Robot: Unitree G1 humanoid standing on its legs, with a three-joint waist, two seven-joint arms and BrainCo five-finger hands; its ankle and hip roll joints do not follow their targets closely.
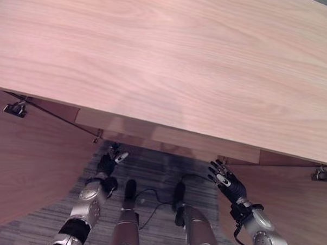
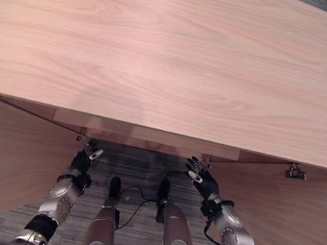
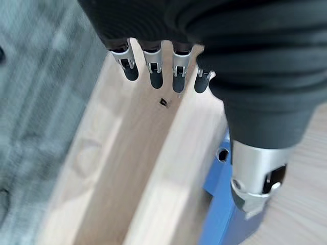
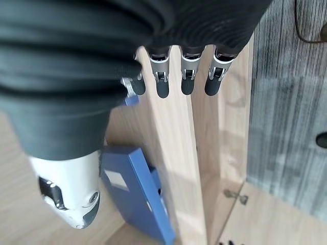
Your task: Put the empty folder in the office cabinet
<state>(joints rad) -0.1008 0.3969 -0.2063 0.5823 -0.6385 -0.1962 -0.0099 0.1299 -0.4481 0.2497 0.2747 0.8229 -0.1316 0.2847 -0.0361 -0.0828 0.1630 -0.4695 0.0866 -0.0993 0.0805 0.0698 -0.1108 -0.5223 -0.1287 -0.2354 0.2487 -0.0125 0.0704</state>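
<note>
Folder: a blue folder stands inside the office cabinet, behind the cabinet's front edge, leaning rather than upright; a strip of the same blue shows in the left wrist view, past the thumb.
Cabinet: light wood, seen from above in the head views; its broad top panel covers the interior, and both doors stand open, the left door and the right door swung out to either side.
Left hand: the left hand hovers just beside the near edge of the cabinet's front, at the left of the opening; its fingers are straight and spread, holding nothing.
Right hand: the right hand sits at the right of the opening, close to the inner edge of the right door; its fingers are straight and empty too.
Task state: judging from how things lie, the folder is already in the cabinet and neither hand touches it.
Handling: an empty board folder should be light and stiff, with smooth covers that may slide under dark fingertips.
Where to hold: the spine or the top edge, pinched between thumb and fingers, looks safest if it needs straightening.
Risk: a nudge on one cover could tip the leaning folder over flat.
</note>
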